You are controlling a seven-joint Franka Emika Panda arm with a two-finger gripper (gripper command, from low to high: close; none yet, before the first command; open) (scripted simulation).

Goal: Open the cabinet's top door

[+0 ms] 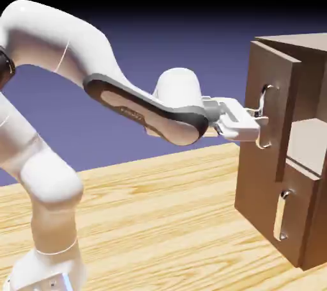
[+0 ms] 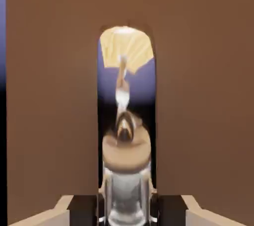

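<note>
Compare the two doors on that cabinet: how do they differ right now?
The top door stands ajar, while the lower door looks closed. The top door is taller than the lower door. The gripper is at the top door's handle; nothing touches the lower door's handle. Both are brown, with shiny upright bar handles.

wht arm w/ blk trim, brn cabinet, silver handles, tan wood-grain table, blue-violet backdrop
</note>
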